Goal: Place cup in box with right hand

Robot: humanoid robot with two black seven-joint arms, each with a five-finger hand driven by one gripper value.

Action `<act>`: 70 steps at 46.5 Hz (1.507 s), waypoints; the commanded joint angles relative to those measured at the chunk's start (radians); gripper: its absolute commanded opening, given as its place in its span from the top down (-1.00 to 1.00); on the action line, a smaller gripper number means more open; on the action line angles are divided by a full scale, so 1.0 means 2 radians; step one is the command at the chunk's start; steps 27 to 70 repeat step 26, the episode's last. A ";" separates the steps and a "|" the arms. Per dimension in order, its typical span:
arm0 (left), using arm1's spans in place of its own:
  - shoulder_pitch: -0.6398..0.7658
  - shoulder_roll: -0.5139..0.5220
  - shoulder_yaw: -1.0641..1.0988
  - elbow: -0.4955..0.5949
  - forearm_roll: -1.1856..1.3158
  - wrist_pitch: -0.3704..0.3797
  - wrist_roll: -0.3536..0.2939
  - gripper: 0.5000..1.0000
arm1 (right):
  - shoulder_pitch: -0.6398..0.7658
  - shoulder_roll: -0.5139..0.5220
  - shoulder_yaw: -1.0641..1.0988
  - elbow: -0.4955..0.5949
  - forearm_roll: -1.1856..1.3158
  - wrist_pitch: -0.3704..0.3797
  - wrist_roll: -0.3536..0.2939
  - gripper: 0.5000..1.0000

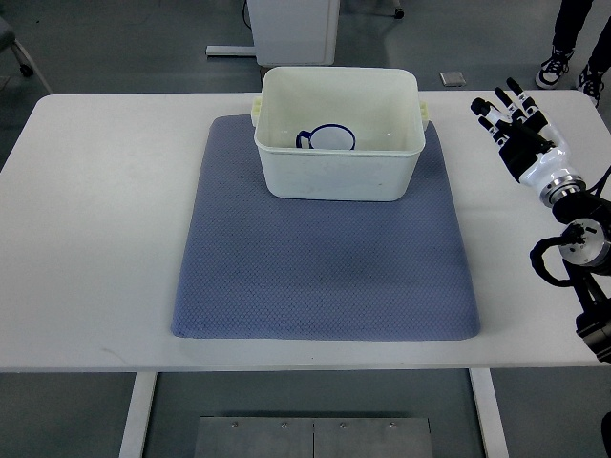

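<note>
Top view, 1 camera. 1 right hand [516, 129] in view, its arm entering from the right edge; fingers [487, 110] spread apart and extended, holding nothing, poised over the right end of the table [86, 219]. No contact between the hand and any object. 1 cup [327, 139], white with a dark blue rim and handle, sits inside the box [339, 172], well to the left of the hand, on the box floor toward the near wall; handle points away from the hand, to the picture's left. 1 box, cream plastic, open top, with 2 small side lugs, the nearer lug facing the hand. The box stands on the far part of 1 blue-grey mat [325, 277], which lies to the hand's left and reaches nearer the robot than the hand does. 1 white table carries all of it. Beyond the table behind the hand, 2 shoes [554, 69] of a person on the floor.
</note>
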State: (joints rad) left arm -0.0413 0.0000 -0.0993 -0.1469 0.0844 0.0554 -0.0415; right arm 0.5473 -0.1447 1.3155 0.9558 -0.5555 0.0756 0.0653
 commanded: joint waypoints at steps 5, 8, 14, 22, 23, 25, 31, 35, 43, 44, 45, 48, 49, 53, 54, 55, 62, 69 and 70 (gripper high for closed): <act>-0.001 0.000 0.000 0.000 0.000 0.000 0.000 -1.00 | -0.011 0.021 0.008 -0.003 0.001 0.000 0.027 -1.00; 0.000 0.000 0.001 0.000 0.000 0.000 0.000 -1.00 | -0.013 0.025 0.009 -0.005 0.001 0.000 0.028 -1.00; 0.000 0.000 0.000 0.001 0.000 0.000 0.000 -1.00 | -0.023 0.036 0.009 -0.005 0.004 0.000 0.028 -1.00; 0.000 0.000 0.000 0.000 0.000 0.000 0.001 -1.00 | -0.033 0.045 0.009 -0.005 0.005 0.000 0.028 -1.00; 0.000 0.000 0.000 0.000 0.000 0.000 0.000 -1.00 | -0.034 0.047 0.009 -0.005 0.005 0.000 0.028 -1.00; 0.000 0.000 0.000 0.000 0.000 0.000 0.000 -1.00 | -0.035 0.049 0.009 -0.005 0.005 0.000 0.028 -1.00; 0.000 0.000 0.000 0.000 0.000 0.000 0.001 -1.00 | -0.037 0.050 0.009 -0.005 0.005 0.000 0.028 -1.00; 0.000 0.000 0.000 0.000 0.000 0.000 0.001 -1.00 | -0.037 0.050 0.009 -0.005 0.005 0.000 0.028 -1.00; 0.000 0.000 0.000 0.000 0.000 0.000 0.001 -1.00 | -0.037 0.050 0.009 -0.005 0.005 0.000 0.028 -1.00; 0.000 0.000 0.000 0.000 0.000 0.000 0.001 -1.00 | -0.037 0.050 0.009 -0.005 0.005 0.000 0.028 -1.00; 0.000 0.000 0.000 0.000 0.000 0.000 0.001 -1.00 | -0.037 0.050 0.009 -0.005 0.005 0.000 0.028 -1.00; 0.000 0.000 0.000 0.000 0.000 0.000 0.001 -1.00 | -0.037 0.050 0.009 -0.005 0.005 0.000 0.028 -1.00; 0.000 0.000 0.000 0.000 0.000 0.000 0.001 -1.00 | -0.037 0.050 0.009 -0.005 0.005 0.000 0.028 -1.00; 0.000 0.000 0.000 0.000 0.000 0.000 0.001 -1.00 | -0.037 0.050 0.009 -0.005 0.005 0.000 0.028 -1.00; 0.000 0.000 0.000 0.000 0.000 0.000 0.001 -1.00 | -0.037 0.050 0.009 -0.005 0.005 0.000 0.028 -1.00; 0.000 0.000 0.000 0.000 0.000 0.000 0.001 -1.00 | -0.037 0.050 0.009 -0.005 0.005 0.000 0.028 -1.00; 0.000 0.000 0.000 0.000 0.000 0.000 0.001 -1.00 | -0.037 0.050 0.009 -0.005 0.005 0.000 0.028 -1.00; 0.000 0.000 0.000 0.000 0.000 0.000 0.001 -1.00 | -0.037 0.050 0.009 -0.005 0.005 0.000 0.028 -1.00; 0.000 0.000 0.000 0.000 0.000 0.000 0.001 -1.00 | -0.037 0.050 0.009 -0.005 0.005 0.000 0.028 -1.00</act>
